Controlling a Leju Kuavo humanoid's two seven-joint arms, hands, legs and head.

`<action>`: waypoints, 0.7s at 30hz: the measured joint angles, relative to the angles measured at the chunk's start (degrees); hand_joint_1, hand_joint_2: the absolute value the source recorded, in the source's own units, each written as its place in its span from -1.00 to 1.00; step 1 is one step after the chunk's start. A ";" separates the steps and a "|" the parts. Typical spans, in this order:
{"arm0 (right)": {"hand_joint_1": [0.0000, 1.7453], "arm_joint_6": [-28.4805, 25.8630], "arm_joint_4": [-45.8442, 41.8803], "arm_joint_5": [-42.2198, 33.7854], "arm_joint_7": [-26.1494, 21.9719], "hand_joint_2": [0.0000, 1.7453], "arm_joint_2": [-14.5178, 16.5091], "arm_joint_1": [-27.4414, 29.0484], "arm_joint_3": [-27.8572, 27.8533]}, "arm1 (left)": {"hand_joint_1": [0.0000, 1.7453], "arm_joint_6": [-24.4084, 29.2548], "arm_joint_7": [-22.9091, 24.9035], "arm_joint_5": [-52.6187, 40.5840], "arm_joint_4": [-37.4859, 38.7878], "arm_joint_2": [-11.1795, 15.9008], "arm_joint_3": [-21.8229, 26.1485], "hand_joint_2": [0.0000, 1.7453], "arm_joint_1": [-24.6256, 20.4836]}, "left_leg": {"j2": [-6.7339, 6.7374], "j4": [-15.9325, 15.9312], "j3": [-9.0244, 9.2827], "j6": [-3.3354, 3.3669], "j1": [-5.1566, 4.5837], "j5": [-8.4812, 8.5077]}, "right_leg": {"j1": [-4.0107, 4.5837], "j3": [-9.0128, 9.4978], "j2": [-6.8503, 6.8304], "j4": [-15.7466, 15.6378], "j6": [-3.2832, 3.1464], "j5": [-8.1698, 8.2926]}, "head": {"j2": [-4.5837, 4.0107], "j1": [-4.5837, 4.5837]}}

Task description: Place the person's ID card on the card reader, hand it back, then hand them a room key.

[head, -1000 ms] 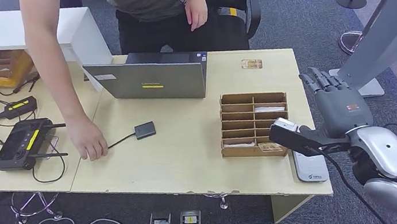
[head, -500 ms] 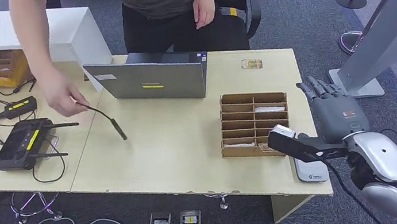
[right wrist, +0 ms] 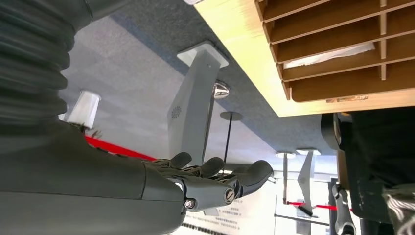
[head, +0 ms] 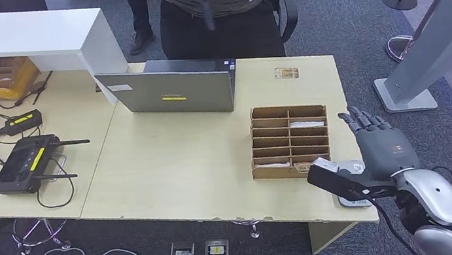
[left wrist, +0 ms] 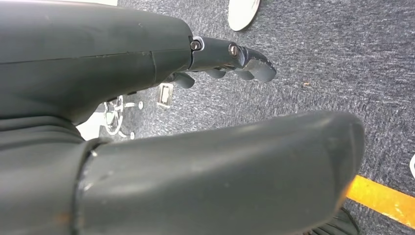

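My right hand is spread and empty; card on the desk looks thin, stiff, slick, so I'd pinch its edge.

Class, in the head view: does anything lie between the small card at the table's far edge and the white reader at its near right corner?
Yes: the wooden compartment tray sits on the table across the straight path from card to reader. The right hand, holding nothing, is beside the reader.
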 joint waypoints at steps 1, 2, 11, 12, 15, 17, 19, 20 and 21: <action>-1.00 -1.29 -0.23 -0.23 0.06 1.00 -0.16 0.55 -0.11 | -1.00 0.00 -0.04 0.00 0.00 0.01 0.00 -1.00 0.00 | 0.00 0.00 0.00 0.00 0.00 0.00 | 0.00 0.00 0.00 0.00 0.00 0.00 | 0.00 0.00; -1.00 -2.71 -0.48 -0.27 0.13 1.00 -0.33 1.21 -0.29 | -1.00 0.00 -0.06 0.00 0.00 0.01 0.00 -1.00 0.00 | 0.00 0.00 0.00 0.00 0.00 0.00 | 0.00 0.00 0.00 0.00 0.00 0.00 | 0.00 0.00; -1.00 -9.49 -1.91 4.04 0.38 1.00 -0.52 8.75 -3.25 | -1.00 0.23 -0.07 -0.02 0.00 -0.05 0.00 -1.00 -0.01 | 0.00 -0.01 -0.02 0.00 0.00 -0.01 | 0.00 0.01 -0.03 0.00 -0.01 0.00 | 0.00 0.00; -1.00 -9.74 -1.96 4.37 0.38 1.00 -0.48 9.48 -3.66 | -1.00 0.25 -0.07 -0.02 0.00 -0.05 0.00 -1.00 -0.02 | 0.00 -0.01 -0.02 0.00 0.00 -0.01 | 0.00 0.01 -0.02 0.00 -0.01 0.00 | 0.00 -0.01; -1.00 -10.03 -2.16 4.73 0.38 1.00 -0.31 11.04 -4.70 | -1.00 0.27 -0.07 -0.02 0.00 -0.05 0.00 -1.00 -0.03 | 0.00 -0.01 -0.01 0.00 0.00 -0.01 | 0.00 0.01 -0.01 0.00 -0.01 0.00 | 0.00 -0.01; -1.00 -10.22 -2.23 4.96 0.38 1.00 -0.15 11.87 -5.37 | -1.00 0.28 -0.07 -0.02 0.00 -0.05 0.00 -1.00 -0.03 | 0.00 -0.01 -0.01 0.00 0.00 -0.01 | 0.00 0.01 -0.01 0.00 -0.01 0.00 | 0.00 -0.01; -1.00 -10.80 -2.24 5.35 0.38 1.00 0.04 12.71 -6.19 | -1.00 0.32 -0.07 -0.02 0.00 -0.05 0.00 -1.00 -0.03 | 0.00 -0.01 -0.01 0.00 0.00 -0.01 | 0.00 0.01 -0.02 0.00 -0.01 0.00 | 0.00 -0.01; -1.00 -11.22 -2.24 5.68 0.38 1.00 0.18 13.12 -6.60 | -1.00 0.33 -0.07 -0.01 0.00 -0.05 0.00 -1.00 -0.03 | 0.00 -0.01 -0.02 0.00 0.00 -0.01 | 0.00 0.01 -0.03 0.00 -0.01 0.00 | 0.00 -0.01; -1.00 -11.64 -2.23 6.09 0.38 1.00 0.36 13.53 -6.90 | -1.00 0.34 -0.07 0.01 0.00 -0.05 0.00 -1.00 -0.03 | 0.00 -0.01 -0.02 0.00 0.01 -0.01 | 0.00 0.01 -0.02 0.00 -0.01 0.00 | 0.00 -0.01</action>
